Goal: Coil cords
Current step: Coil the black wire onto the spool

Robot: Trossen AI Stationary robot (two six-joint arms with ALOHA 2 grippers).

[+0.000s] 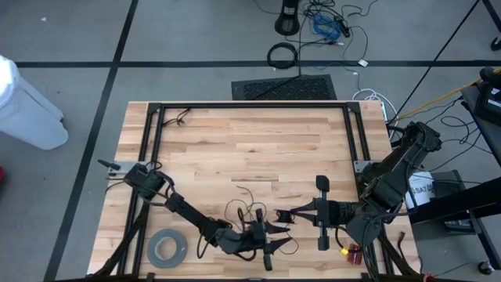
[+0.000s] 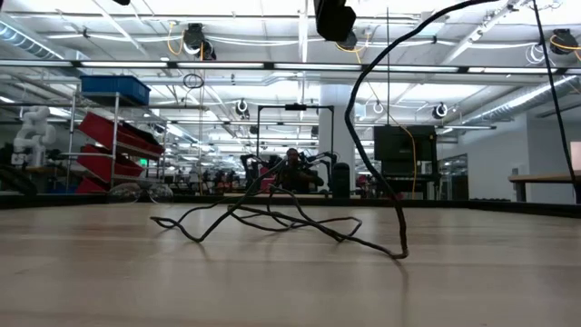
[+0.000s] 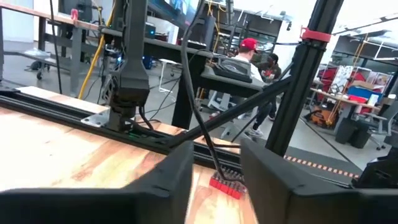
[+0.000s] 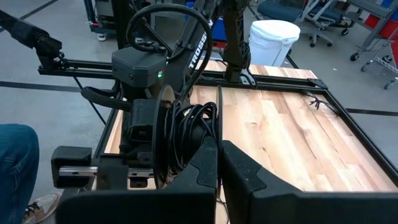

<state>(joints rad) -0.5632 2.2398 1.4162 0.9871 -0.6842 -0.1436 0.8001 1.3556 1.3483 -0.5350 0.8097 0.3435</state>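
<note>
Coiling step, viewed from above: the cords (image 1: 249, 205), a thin dark wire lying in loose loops on the near middle of the bench (image 1: 250, 149), sit mostly around the left tool (image 1: 275, 229), which meets the right tool (image 1: 288, 213) nose to nose just right of the tangle. The right tool is closed, its fingers (image 4: 205, 163) pressed together on a thin strand, while the left tool's fingers (image 3: 180, 171) stand part-way apart with the dark wire running between them. Judged good practice: keep the right grip firm as an anchor and lay each new loop over the last with the left, drawing slack gently so the wire neither kinks nor snags
</note>
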